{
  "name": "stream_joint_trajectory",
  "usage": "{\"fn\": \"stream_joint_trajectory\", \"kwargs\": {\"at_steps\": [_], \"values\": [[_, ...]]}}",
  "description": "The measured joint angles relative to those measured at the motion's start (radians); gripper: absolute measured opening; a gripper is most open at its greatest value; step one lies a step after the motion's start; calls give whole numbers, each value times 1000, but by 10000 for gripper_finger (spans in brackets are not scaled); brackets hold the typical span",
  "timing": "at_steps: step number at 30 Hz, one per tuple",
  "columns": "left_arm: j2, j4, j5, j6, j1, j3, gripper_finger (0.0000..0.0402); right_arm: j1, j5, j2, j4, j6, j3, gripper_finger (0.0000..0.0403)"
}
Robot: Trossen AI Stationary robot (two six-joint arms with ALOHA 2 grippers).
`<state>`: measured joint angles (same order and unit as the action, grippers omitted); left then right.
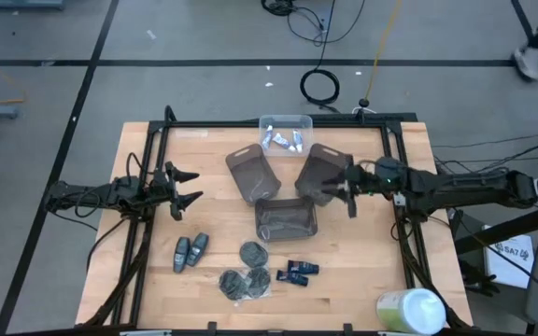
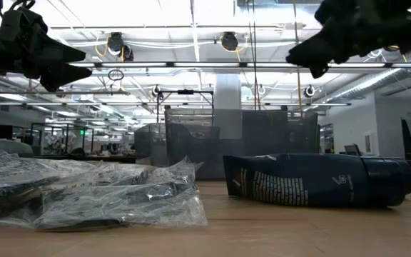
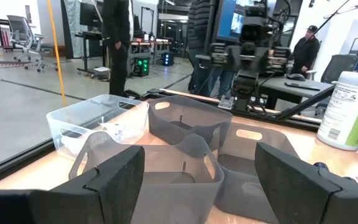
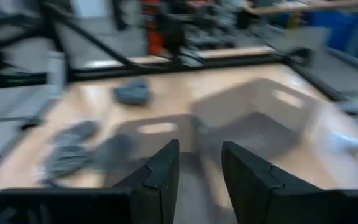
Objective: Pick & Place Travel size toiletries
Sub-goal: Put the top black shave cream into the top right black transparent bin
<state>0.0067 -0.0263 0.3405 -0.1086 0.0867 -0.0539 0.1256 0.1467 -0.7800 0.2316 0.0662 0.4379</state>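
Two dark robot arms are hovering above a pale wooden table [image 1: 344,289], both empty-handed. The left gripper [image 1: 187,186] is hanging at the table's left side with its fingers spread wide apart; the right gripper [image 1: 348,193] is poised over the right-hand smoky-grey plastic tray [image 1: 321,172], its fingers slightly apart and holding nothing.

Only one group appears sorted: several white tubes with coloured caps [image 1: 283,141] are lying in the clear plastic tray [image 1: 285,121] at the table's far edge. The three grey trays, including the middle one [image 1: 286,219], are showing no contents as far as can be seen.

Most of the work seems to be remaining. Two grey-blue oval sticks [image 1: 190,250] are lying at the near left, dark-grey round discs in clear wrapping [image 1: 247,276] are sitting near the front centre, and dark-blue mini bottles [image 1: 297,272] are resting just beside them. A big pale-green-and-white round container [image 1: 409,311] is standing at the near right corner.
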Motion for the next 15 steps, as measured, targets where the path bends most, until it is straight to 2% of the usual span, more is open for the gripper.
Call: {"fn": "stream_joint_trajectory", "kwargs": {"at_steps": [3,10,15], "values": [[0,0,0,0,0,0,296,-48,42,23,99,9,-71,109],[0,0,0,0,0,0,296,-177,38,14,317,76,-207,109],[0,0,0,0,0,0,296,-299,-48,6,342,94,-218,109]]}}
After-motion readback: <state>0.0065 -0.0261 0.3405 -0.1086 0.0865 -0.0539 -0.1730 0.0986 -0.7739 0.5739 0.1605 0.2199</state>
